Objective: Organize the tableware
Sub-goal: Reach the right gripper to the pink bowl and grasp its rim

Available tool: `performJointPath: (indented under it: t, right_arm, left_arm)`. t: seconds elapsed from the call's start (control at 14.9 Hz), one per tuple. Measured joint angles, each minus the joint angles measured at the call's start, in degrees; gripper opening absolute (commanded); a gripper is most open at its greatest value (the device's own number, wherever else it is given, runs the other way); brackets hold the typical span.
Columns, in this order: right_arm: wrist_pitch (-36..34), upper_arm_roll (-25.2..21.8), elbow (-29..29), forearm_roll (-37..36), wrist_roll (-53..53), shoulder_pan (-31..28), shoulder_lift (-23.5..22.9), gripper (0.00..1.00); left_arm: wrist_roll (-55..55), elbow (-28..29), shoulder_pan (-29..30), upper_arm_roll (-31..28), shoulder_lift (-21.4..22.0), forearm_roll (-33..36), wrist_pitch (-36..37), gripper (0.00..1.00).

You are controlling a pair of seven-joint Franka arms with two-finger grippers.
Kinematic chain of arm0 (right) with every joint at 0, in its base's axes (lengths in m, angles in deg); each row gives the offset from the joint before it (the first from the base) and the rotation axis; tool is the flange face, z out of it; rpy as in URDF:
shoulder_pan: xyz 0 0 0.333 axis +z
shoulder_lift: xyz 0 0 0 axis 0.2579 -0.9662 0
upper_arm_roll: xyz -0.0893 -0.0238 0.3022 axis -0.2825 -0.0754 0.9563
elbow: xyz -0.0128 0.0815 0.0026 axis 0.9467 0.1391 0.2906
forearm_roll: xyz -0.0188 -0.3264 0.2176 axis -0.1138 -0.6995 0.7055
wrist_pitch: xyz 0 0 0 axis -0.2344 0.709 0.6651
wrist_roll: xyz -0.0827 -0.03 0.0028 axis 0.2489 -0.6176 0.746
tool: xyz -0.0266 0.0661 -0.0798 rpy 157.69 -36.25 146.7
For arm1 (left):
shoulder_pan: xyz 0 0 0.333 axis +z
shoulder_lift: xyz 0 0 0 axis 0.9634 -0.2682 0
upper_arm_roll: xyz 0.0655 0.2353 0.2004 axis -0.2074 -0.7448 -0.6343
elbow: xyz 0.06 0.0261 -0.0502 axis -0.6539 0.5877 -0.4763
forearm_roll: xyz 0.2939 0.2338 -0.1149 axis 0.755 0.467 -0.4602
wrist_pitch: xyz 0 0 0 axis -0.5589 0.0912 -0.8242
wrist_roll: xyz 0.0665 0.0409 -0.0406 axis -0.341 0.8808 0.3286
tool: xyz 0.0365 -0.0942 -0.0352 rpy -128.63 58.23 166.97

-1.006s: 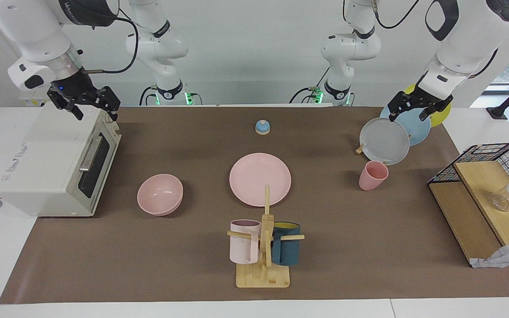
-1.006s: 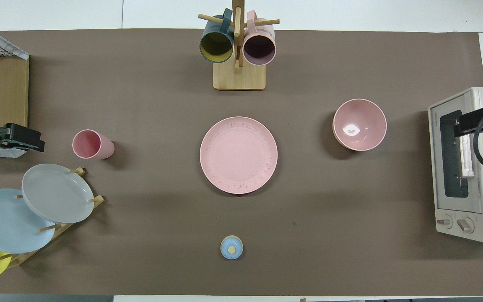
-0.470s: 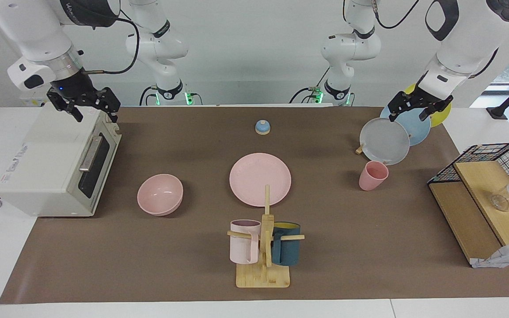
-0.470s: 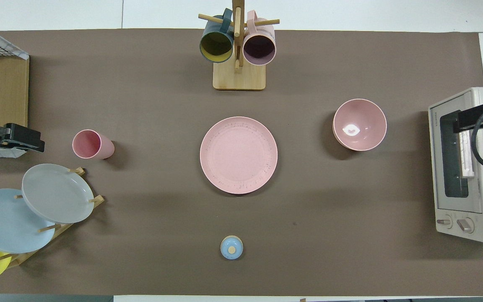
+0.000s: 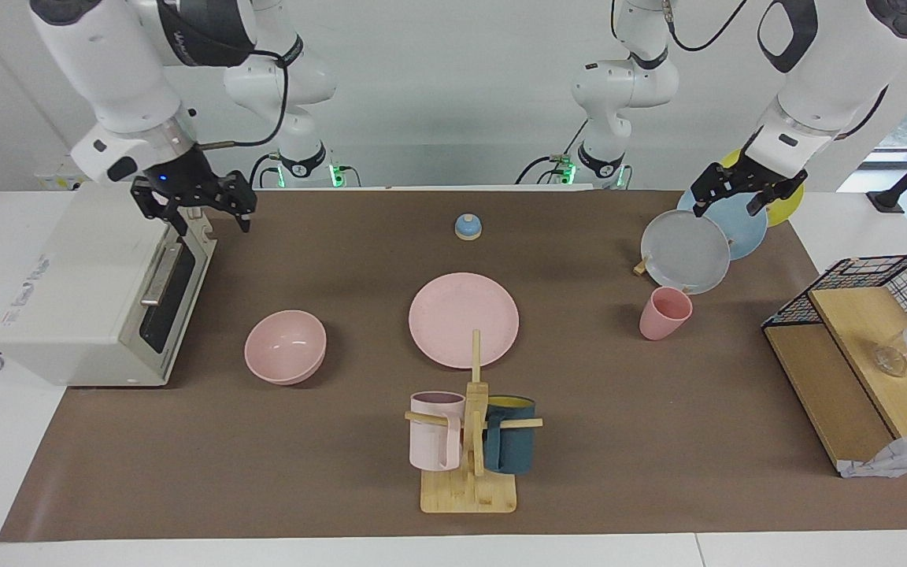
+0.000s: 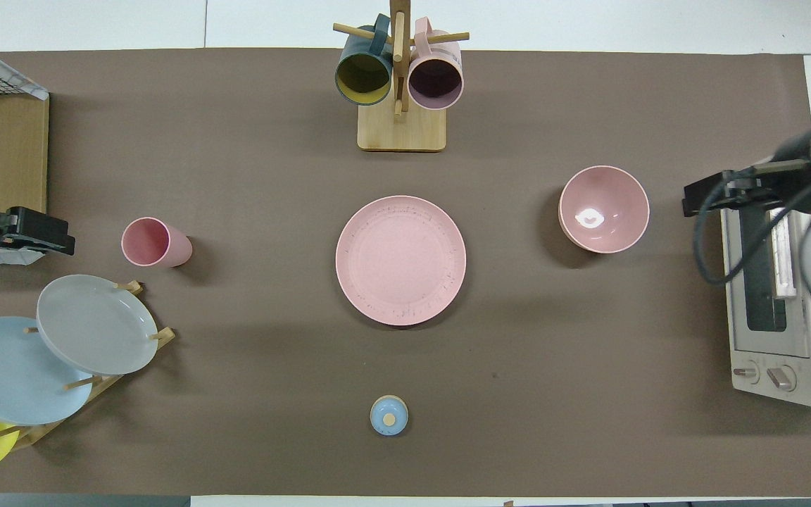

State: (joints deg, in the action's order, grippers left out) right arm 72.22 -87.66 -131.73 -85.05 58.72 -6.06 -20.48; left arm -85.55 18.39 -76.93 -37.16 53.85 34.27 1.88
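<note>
I see the 3 pink pieces well apart on the brown mat: the plate (image 5: 464,319) lies flat in the centre of the facing view, the bowl (image 5: 285,346) is at centre left near the toaster oven (image 5: 99,291), and the cup (image 5: 664,313) stands upright at centre right, just below the grey plate (image 5: 686,251) on its rack. My right gripper (image 5: 203,207) hangs at the upper left over the edge of the oven, its jaws apart and empty. My left gripper (image 5: 741,192) waits at the upper right over the rack plates, also with jaws apart. I judge all 3 pieces light, stiff and matte, so not very slippery. I would pinch the bowl on its rim wall, the cup across its tapered body, and the plate only at its thin edge, which is difficult.
</note>
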Motion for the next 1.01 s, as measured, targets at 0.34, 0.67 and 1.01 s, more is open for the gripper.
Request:
performJointPath:
  t: [0.34, 0.67, 1.01]
  right_arm:
    - [18.34, 0.28, -6.95, 0.0, -6.65, 6.62, -8.31, 1.0]
    - [30.61, 0.27, -18.1, 0.0, -6.64, 7.0, -9.77, 0.98]
    - [32.29, 0.29, -18.96, 0.0, -6.65, 8.27, -12.44, 0.71]
  left_arm:
    - [0.0, 0.0, 0.0, 0.0, 0.0, 0.0, 0.0, 1.0]
    - [0.0, 0.0, 0.0, 0.0, 0.0, 0.0, 0.0, 1.0]
    - [0.01, 0.0, -0.04, 0.19, 0.0, 0.0, 0.04, 1.0]
